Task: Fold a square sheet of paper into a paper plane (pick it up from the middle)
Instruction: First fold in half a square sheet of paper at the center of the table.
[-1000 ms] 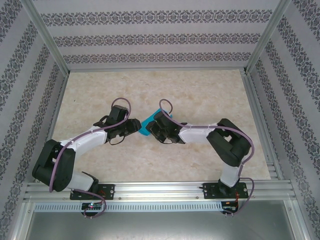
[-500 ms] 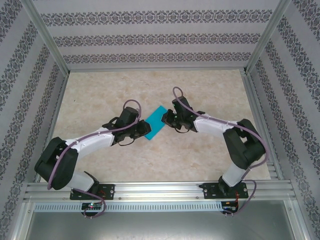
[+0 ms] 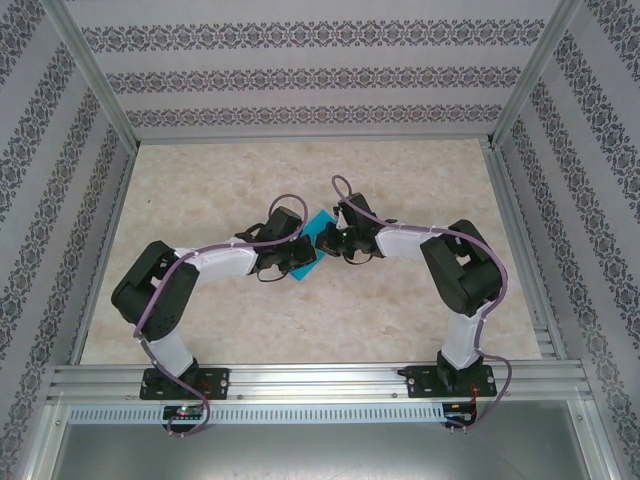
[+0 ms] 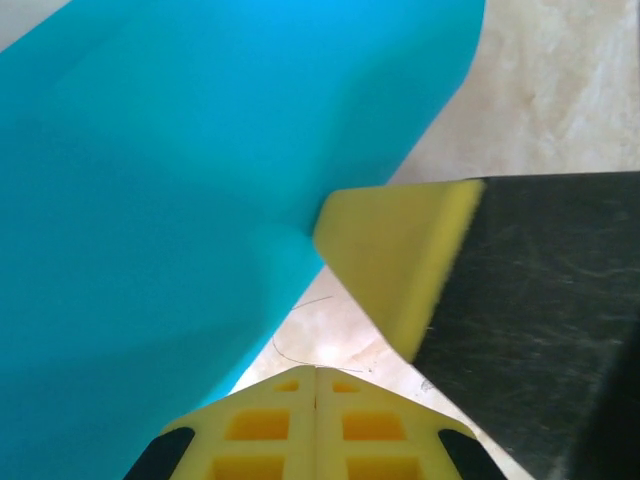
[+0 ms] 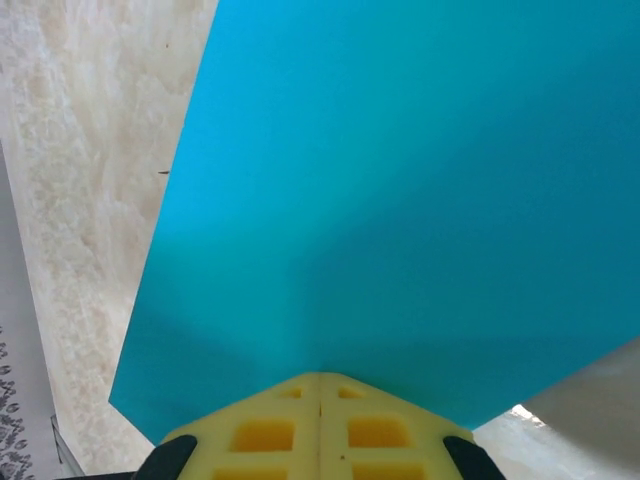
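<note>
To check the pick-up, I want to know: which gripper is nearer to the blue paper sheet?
Right. The right gripper has its jaws closed on the blue paper sheet; the left gripper is shut just beside the sheet's edge, a hold unclear.

We are looking down and forward from above and behind the left arm and right arm, taking in the whole table from far off. At each wrist we are looking out along the arm, right up against the blue paper — one from the left, one from the right. All three views are sharing that paper and the pale tabletop beside it.
</note>
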`<control>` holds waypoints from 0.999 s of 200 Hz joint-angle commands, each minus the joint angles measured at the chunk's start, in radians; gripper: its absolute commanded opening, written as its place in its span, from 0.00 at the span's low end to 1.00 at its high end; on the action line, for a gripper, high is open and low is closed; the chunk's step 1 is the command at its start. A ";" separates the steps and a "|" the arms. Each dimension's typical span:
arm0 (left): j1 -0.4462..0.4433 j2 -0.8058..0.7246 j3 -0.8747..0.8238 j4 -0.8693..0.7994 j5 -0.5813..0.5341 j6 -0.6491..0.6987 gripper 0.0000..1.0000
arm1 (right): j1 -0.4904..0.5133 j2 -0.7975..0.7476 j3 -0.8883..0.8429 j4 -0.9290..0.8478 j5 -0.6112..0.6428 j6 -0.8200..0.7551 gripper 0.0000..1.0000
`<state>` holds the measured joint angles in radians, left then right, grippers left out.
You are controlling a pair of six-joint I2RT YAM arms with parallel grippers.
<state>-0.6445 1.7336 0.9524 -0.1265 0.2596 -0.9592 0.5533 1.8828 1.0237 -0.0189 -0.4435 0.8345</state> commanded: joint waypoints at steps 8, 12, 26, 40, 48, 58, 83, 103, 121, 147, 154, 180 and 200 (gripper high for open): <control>-0.016 0.044 0.046 -0.030 -0.006 -0.003 0.01 | -0.013 -0.012 -0.038 0.037 0.007 -0.029 0.00; -0.015 0.050 0.049 -0.030 -0.006 -0.003 0.01 | -0.015 -0.014 -0.041 0.040 0.008 -0.029 0.00; -0.015 0.064 0.054 -0.035 -0.011 -0.004 0.00 | -0.018 -0.009 -0.042 0.032 0.005 -0.029 0.00; -0.015 0.072 0.059 -0.050 -0.024 -0.004 0.00 | -0.019 0.000 -0.038 0.032 0.003 -0.028 0.00; -0.016 0.073 0.060 -0.056 -0.032 -0.001 0.00 | -0.020 0.007 -0.036 0.034 -0.003 -0.031 0.00; -0.015 0.075 0.060 -0.066 -0.041 0.000 0.00 | -0.020 0.016 -0.030 0.033 -0.004 -0.031 0.00; -0.015 0.082 0.062 -0.070 -0.034 0.004 0.00 | -0.019 0.037 -0.018 0.031 -0.005 -0.031 0.00; -0.015 0.087 0.064 -0.064 -0.025 0.004 0.00 | -0.020 0.053 -0.013 0.034 -0.016 -0.034 0.00; -0.015 0.088 0.068 -0.056 -0.016 0.009 0.00 | -0.020 0.060 -0.011 0.034 -0.022 -0.035 0.00; -0.015 0.093 0.072 -0.032 0.006 0.014 0.00 | -0.020 0.065 -0.011 0.026 -0.027 -0.036 0.00; -0.016 0.096 0.073 -0.025 0.014 0.014 0.00 | -0.020 0.068 -0.011 0.021 -0.026 -0.039 0.00; -0.015 0.111 0.082 -0.021 0.020 0.017 0.00 | -0.020 0.075 -0.011 0.010 -0.026 -0.043 0.00; -0.015 0.129 0.088 -0.030 0.021 0.021 0.00 | -0.019 0.077 -0.013 0.009 -0.027 -0.045 0.00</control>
<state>-0.6449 1.8370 1.0119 -0.1692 0.2668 -0.9573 0.5404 1.9297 0.9958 -0.0029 -0.4557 0.8120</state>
